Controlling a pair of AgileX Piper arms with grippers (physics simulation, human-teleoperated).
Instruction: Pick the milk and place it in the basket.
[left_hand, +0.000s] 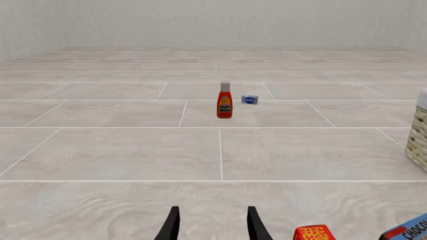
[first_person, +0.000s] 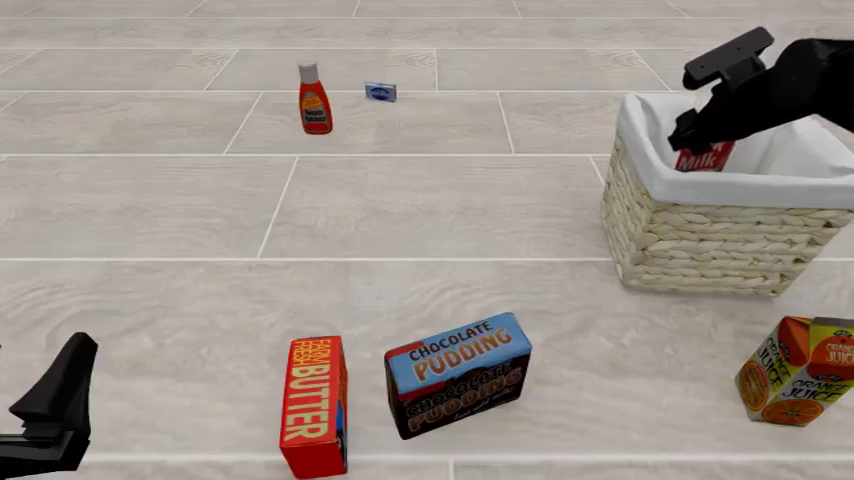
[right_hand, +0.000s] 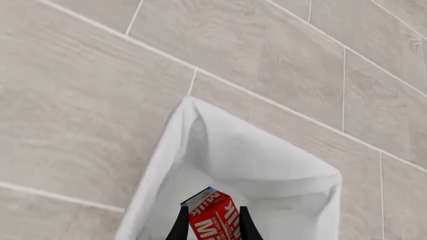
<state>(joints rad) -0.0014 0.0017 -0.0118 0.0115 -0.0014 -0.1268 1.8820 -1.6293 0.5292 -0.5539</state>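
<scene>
The left gripper (left_hand: 212, 227) idles low at the near left, its two dark fingers standing apart with nothing between them. Far ahead of those jaws stands a red ketchup bottle (first_person: 315, 98), slim, with a pale cap, and just beside it a small blue packet (first_person: 380, 92). Close off to the jaws' side are a butter box (first_person: 315, 405), a narrow red slab lying flat, and a chocolate pudding box (first_person: 458, 374), dark and blue, squat and tilted a little. All rest on a pale tiled floor (first_person: 427, 210) with thin white grout lines.

Further right, the basket (first_person: 707, 235) is squarish, its wall coarse pale wicker, its white cloth liner soft and folded over the rim. The right gripper (right_hand: 212, 225) hangs over its opening, fingers clamped on the milk (right_hand: 215, 217), a smooth red carton with hard edges and white lettering. The carton sits between the jaws, above the liner's floor and near the rim's left side. An orange juice carton (first_person: 794, 370) leans at the near right, well clear of either gripper.

The risks, as I judge them: letting go from this height could let the tall, narrow carton land on an edge and topple. Being close to the rim, it could also clip the cloth fold or wicker edge and fall outside. A slick carton may also slip in the grip if the arm jerks.
</scene>
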